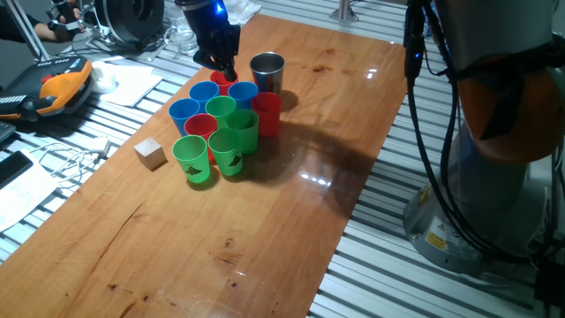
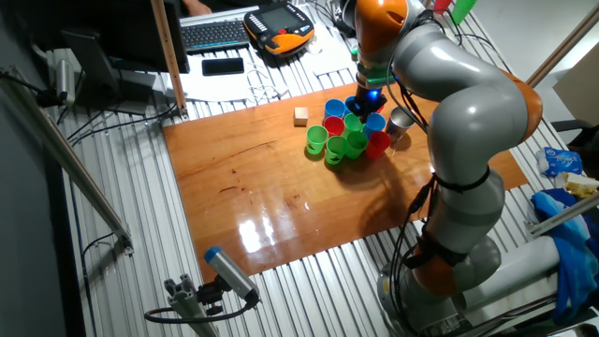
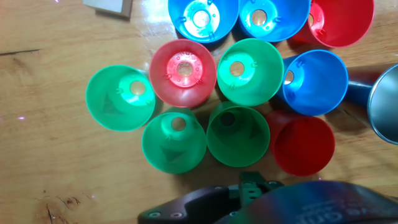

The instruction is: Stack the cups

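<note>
Your small tapered plastic cups (image 1: 221, 132) in red, blue and green stand upright in a tight cluster on the wooden table (image 1: 265, 230), with the shiny steel cup (image 1: 267, 72) just beside them at the far edge. The black gripper (image 1: 228, 72) hangs over the rearmost red cup (image 1: 222, 80); it stands shut, but you cannot tell whether it holds anything thin. A small wooden cube (image 1: 150, 153) sits near the cluster.

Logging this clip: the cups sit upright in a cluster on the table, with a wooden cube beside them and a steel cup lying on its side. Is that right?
Not quite. The steel cup stands upright, mouth up, as one fixed view shows. The cups are upright in a cluster, with the wooden cube beside them.
</note>
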### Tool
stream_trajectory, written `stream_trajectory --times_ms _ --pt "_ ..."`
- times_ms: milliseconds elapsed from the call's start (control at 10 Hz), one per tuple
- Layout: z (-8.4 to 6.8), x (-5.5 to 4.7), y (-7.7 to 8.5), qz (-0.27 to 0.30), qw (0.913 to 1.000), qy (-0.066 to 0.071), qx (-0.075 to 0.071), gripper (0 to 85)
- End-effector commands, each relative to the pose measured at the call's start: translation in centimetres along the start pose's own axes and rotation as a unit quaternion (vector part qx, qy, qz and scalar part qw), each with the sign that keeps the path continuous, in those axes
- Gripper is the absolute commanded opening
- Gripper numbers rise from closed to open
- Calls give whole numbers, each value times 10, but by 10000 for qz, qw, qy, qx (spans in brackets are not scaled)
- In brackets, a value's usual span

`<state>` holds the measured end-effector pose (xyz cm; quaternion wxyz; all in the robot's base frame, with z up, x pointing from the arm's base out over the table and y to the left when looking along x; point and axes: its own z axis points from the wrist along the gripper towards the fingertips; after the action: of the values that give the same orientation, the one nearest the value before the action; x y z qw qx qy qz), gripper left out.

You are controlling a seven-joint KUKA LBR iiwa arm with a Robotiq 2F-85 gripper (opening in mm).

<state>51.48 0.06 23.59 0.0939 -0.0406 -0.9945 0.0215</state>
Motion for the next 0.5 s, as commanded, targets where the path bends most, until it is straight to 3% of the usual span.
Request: stream_trajectory --times_ms 0,400 --pt "0 0 0 13 10000 0 -1 0" --pt "0 0 0 66 10000 -15 -2 0"
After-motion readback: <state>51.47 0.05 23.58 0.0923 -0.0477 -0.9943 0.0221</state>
